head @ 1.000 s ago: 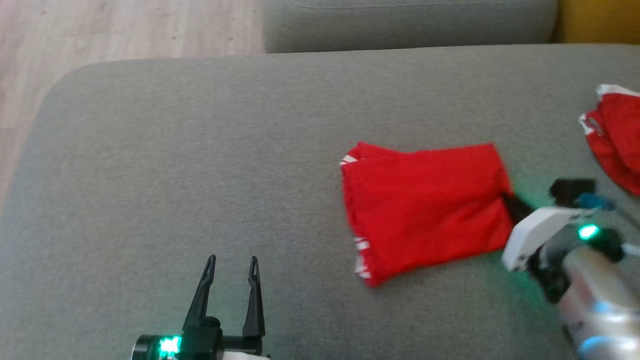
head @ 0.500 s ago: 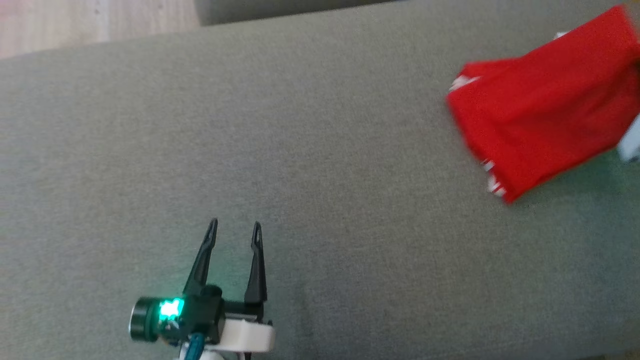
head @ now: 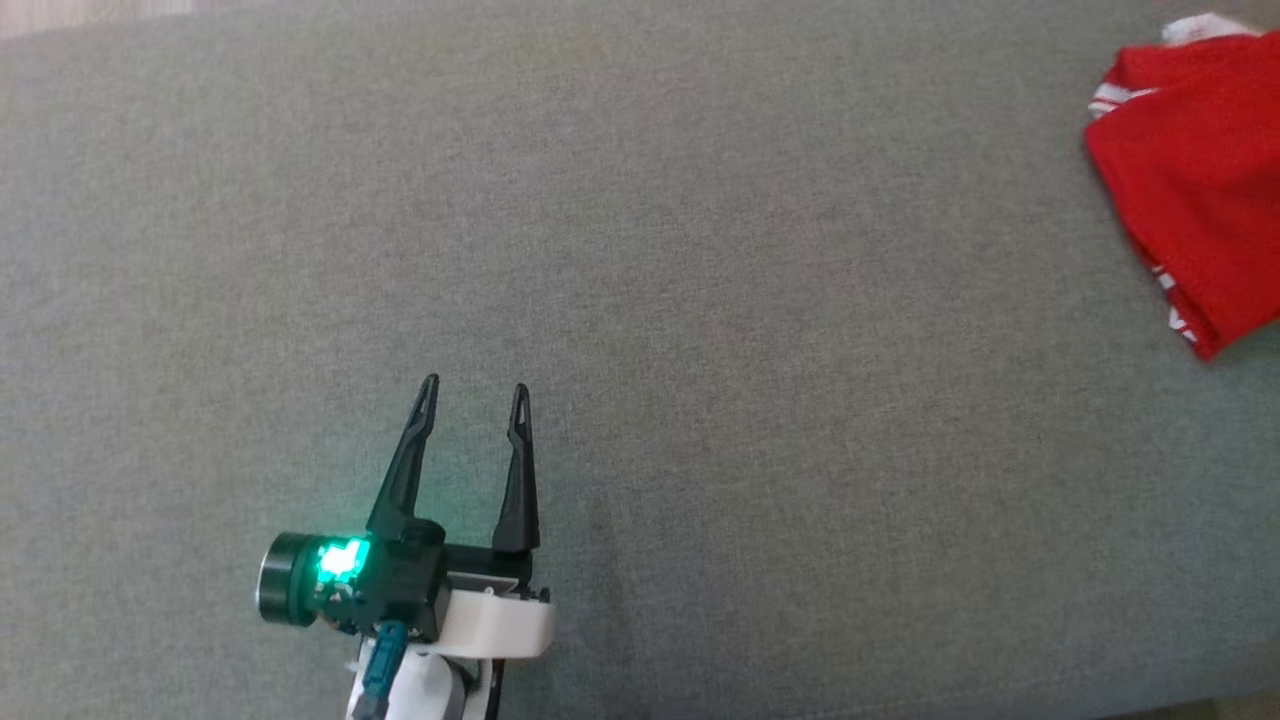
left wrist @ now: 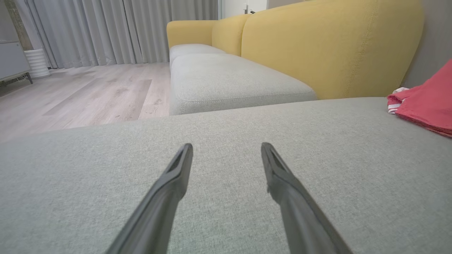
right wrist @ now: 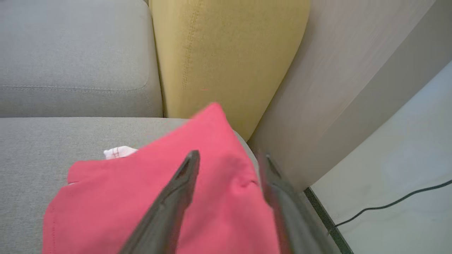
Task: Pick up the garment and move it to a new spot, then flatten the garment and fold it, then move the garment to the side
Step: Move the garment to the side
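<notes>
A broad grey sofa cushion point(head: 640, 300) carries everything here (plain woven upholstery, flat and smooth). A folded red garment point(head: 1190, 170) with white-striped trim lies on it at the right corner, close to the yellow backrest point(right wrist: 226, 53). A scrap of white cloth point(right wrist: 120, 152) peeks out just behind the garment.
</notes>
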Controlling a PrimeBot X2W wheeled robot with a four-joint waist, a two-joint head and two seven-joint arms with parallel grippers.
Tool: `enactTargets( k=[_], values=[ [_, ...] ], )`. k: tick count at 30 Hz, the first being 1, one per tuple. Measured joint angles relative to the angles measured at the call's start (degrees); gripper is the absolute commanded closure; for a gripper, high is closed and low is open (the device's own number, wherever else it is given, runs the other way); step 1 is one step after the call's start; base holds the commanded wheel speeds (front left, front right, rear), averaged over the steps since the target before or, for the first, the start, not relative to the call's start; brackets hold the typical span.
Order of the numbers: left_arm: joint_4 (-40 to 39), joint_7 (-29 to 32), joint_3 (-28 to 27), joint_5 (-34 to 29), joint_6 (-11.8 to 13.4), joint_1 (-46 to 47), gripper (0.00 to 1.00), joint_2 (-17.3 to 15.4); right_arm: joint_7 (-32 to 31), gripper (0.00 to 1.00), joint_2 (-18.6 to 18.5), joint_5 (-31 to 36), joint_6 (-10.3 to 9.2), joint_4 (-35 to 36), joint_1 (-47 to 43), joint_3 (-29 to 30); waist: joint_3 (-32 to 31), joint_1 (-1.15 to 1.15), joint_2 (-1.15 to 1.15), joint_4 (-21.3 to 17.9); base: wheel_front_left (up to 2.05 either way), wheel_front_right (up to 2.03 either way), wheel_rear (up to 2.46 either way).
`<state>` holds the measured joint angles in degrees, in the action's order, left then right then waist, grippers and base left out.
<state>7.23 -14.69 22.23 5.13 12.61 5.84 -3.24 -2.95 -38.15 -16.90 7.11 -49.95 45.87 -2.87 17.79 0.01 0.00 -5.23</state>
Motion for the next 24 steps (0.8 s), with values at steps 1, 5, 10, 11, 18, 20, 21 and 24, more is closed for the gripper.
enactTargets(
  k=[1,5,10,11,18,20,21,24],
  values=[
    [-0.03,0.00,-0.10,0.36,0.00,-0.02,0.00,0.00,0.43,0.00,0.46,1.14,-0.01,-0.21,0.01,0.33,-0.19,0.00,0.00,-0.01,0.00,0.00,0.00],
    [0.47,0.00,-0.41,1.85,-0.10,-0.66,0.00,0.01,3.60,0.00,5.71,5.98,-0.01,-0.88,-1.12,2.60,-2.96,-0.01,0.00,-0.22,0.00,0.00,0.00],
    [2.20,0.00,-1.85,3.47,-0.83,-3.15,0.00,0.04,6.94,0.00,14.39,6.79,-0.01,-0.38,-8.87,2.31,-7.82,-0.02,0.00,-0.24,0.00,0.00,0.00],
    [2.76,0.00,-1.99,3.60,-1.04,-3.89,0.00,0.04,7.57,0.00,16.00,6.78,-0.01,-0.08,-11.16,1.40,-8.98,-0.02,0.00,-0.21,0.00,0.00,0.00],
    [4.90,0.00,-4.63,4.32,-0.98,-9.37,0.00,0.07,14.44,0.00,25.51,1.63,-0.01,4.43,-28.21,-6.59,-18.09,-0.02,0.00,0.77,0.00,0.00,0.00],
    [4.65,0.00,-5.50,4.05,-0.93,-10.04,0.00,0.09,16.06,0.00,27.10,0.23,-0.01,6.05,-31.81,-8.37,-20.25,-0.02,0.00,1.29,0.00,0.00,0.00],
    [4.13,0.00,-5.87,3.97,-0.92,-10.29,0.00,0.07,16.59,0.00,27.48,0.31,-0.01,6.94,-33.43,-9.14,-21.24,-0.02,0.00,1.58,0.00,0.00,0.00],
    [2.71,0.00,-6.20,3.97,-1.01,-11.39,0.00,0.10,17.11,0.00,28.92,0.57,-0.01,11.70,-37.90,-7.55,-23.69,-0.02,0.00,2.56,0.00,0.00,0.00]
  ],
)
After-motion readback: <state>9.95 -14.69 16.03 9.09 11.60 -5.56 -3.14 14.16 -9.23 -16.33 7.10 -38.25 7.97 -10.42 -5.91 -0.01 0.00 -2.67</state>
